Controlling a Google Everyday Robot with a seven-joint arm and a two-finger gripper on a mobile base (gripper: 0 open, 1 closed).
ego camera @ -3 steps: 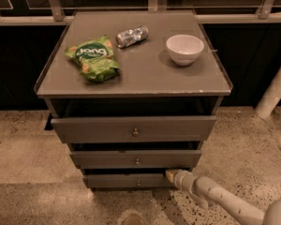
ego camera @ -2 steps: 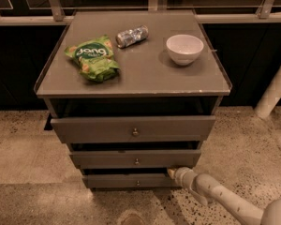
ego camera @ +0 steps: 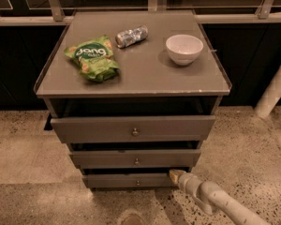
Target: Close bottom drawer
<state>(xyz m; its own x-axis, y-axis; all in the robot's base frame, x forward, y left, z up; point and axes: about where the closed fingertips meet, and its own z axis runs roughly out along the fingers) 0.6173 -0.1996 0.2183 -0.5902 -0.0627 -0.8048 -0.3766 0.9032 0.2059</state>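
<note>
The bottom drawer [ego camera: 126,180] is the slimmest grey front of three, with a small brass knob [ego camera: 137,182] at its centre. It sits low in the cabinet, close under the middle drawer [ego camera: 136,159]. My gripper [ego camera: 174,175] comes in from the lower right on a pale arm [ego camera: 215,200], and its tip rests against the right end of the bottom drawer's front.
The top drawer [ego camera: 133,128] stands out furthest. On the cabinet top [ego camera: 145,69] lie a green snack bag [ego camera: 92,57], a crushed can [ego camera: 131,35] and a white bowl [ego camera: 184,48]. A white pole [ego camera: 274,90] stands at right. Speckled floor surrounds the cabinet.
The gripper tip has edged slightly right along the bottom drawer's right end; the drawers look much the same.
</note>
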